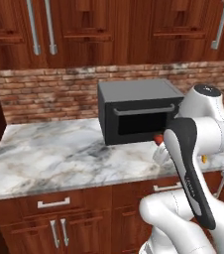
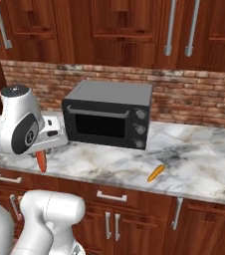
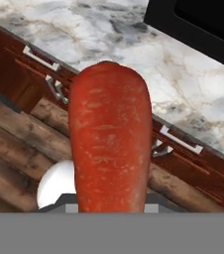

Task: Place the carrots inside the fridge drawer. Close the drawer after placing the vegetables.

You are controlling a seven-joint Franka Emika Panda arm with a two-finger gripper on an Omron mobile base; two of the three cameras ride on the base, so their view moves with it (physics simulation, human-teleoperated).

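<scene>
One red carrot (image 3: 110,139) hangs clamped in the pincer (image 2: 41,155) above the counter (image 2: 194,164).

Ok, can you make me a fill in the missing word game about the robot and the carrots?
1. The gripper is shut on a red-orange ____.
2. A second carrot lies on the marble ____.
3. The black box with knobs on the counter is a toaster oven, and its door is ____.
4. The held carrot hangs with its pointed end facing ____.

Missing words: carrot; counter; closed; down
</scene>
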